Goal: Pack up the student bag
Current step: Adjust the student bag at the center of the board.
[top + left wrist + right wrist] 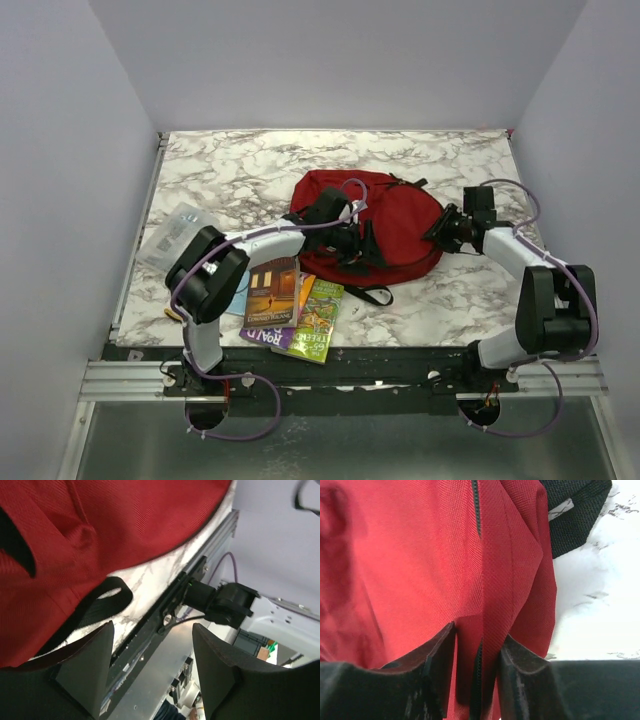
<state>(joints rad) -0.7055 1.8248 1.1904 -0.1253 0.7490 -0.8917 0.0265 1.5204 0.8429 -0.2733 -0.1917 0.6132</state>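
The student bag [395, 215] is big, soft and dark red, with black straps [372, 293] and a black zipper line. It lies in the middle of the table [230, 170], a bit to the right.

The left gripper [150, 670] is at the bag's near left side. Its fingers are wide apart with nothing between them. The right gripper [478, 637] is at the bag's right edge, and its fingers seem to pinch a fold of red cloth by the zipper.

The table is white with grey swirls, like marble. The walls [330, 60] are plain and pale.

Near the bag, a brown book [272, 290] says "Edward Tulane". A purple book [262, 338] says "ROAD".
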